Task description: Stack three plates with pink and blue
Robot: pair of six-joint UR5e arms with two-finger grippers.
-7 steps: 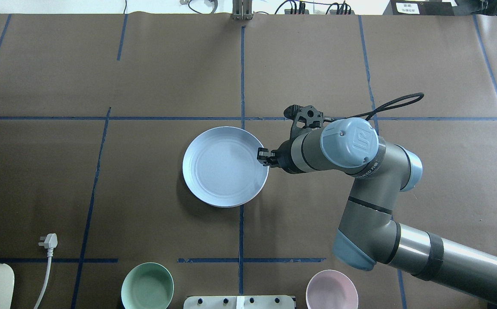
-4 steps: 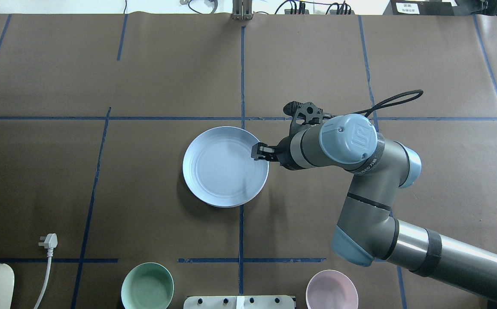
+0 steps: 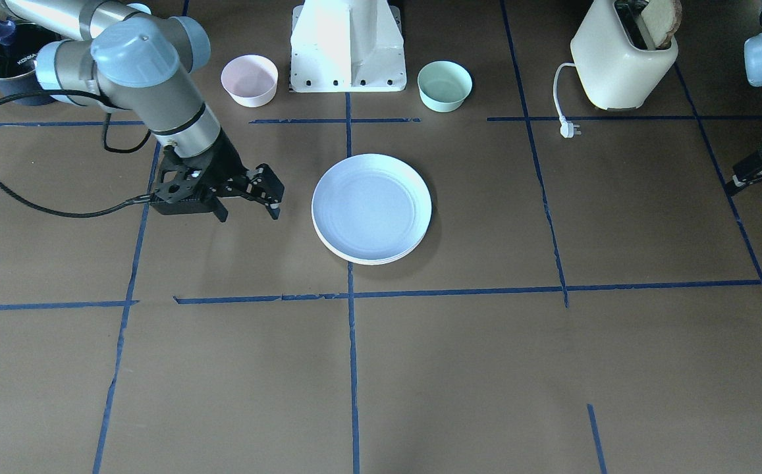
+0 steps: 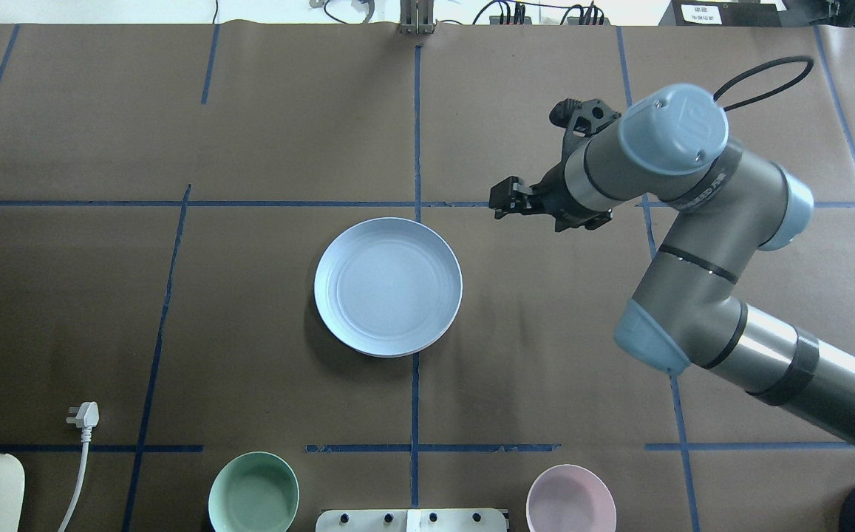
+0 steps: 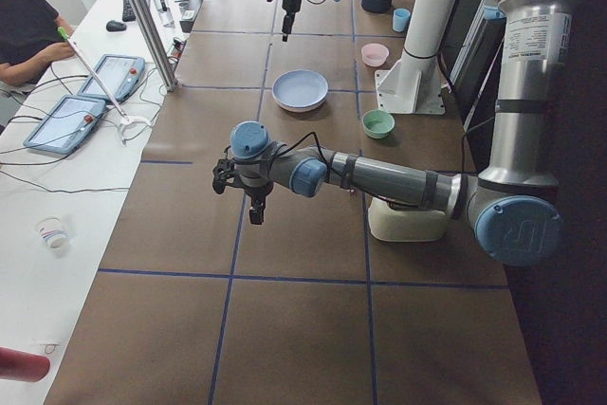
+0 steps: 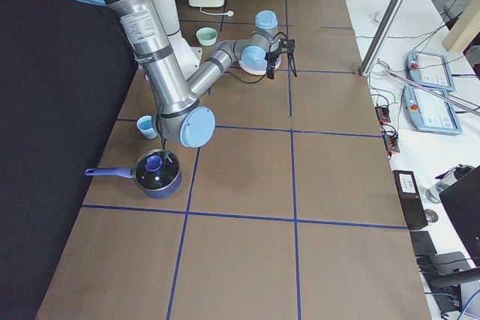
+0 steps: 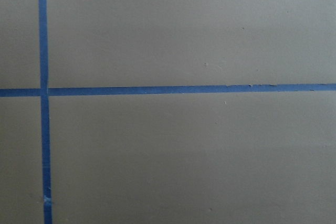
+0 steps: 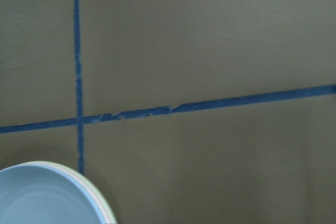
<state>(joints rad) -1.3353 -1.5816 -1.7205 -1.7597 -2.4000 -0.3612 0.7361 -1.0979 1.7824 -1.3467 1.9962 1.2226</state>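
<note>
Overhead cam sits behind robot, high, looks fwd and down on table [image 4: 102, 295]. Front cam faces robot from opposite side, steep, so L/R flip. Side cams look along table from each end, far back. Wrist cams look down, v. close: mostly brown surface and blue tape [image 7: 184, 89]. Plate stack [image 4: 388, 287] shows in overhead, front, both side views, plus bottom-left corner of right wrist view.

Reaching over the counter [image 4: 545, 332] with the right arm [image 4: 693, 244], elbow bent, wrist tilted downward. Holding the right gripper [image 3: 249, 213] clear of the surface, fingers [image 3: 274, 197] spread, nothing between them. Stretching the left arm [image 5: 379, 177] out long and low, left gripper [image 5: 254, 211] pointing straight down, fingers wide open.
</note>
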